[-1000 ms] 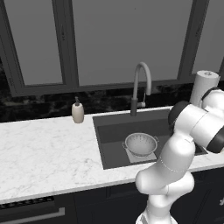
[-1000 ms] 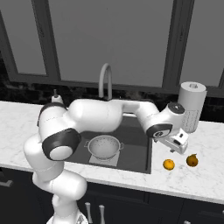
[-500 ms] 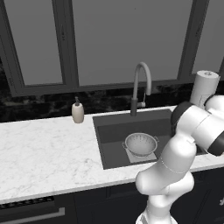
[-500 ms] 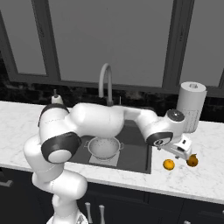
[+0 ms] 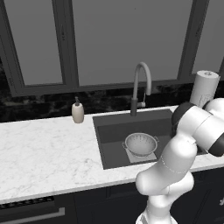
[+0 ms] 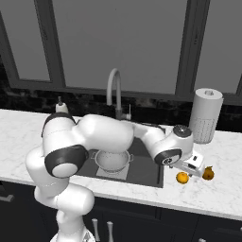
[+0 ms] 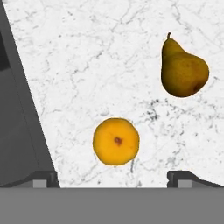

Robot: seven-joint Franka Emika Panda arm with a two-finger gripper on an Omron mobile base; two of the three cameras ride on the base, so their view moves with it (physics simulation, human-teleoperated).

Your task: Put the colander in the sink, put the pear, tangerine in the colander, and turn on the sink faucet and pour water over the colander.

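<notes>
With the colander (image 6: 112,160) in the sink (image 6: 150,174), the spread gripper (image 7: 112,177) hovers over the tangerine (image 7: 116,141); next, descend and pinch it.

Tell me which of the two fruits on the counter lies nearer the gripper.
The tangerine: round and orange, it lies below the open gripper's fingertips, while the brown pear lies farther off.

I see colander (image 5: 140,144) upright in sink (image 5: 114,131), silver, perforated, sitting on lighter grey square of basin floor. Sink dark grey, set in white marble worktop (image 5: 48,148). Tangerine (image 7: 116,141) – small, round, orange – lies on worktop just right of sink edge. Pear (image 7: 183,70) brown-green, stem up, beside tangerine, apart from it. Faucet (image 5: 140,86) grey gooseneck behind basin – spout arched over sink.
</notes>
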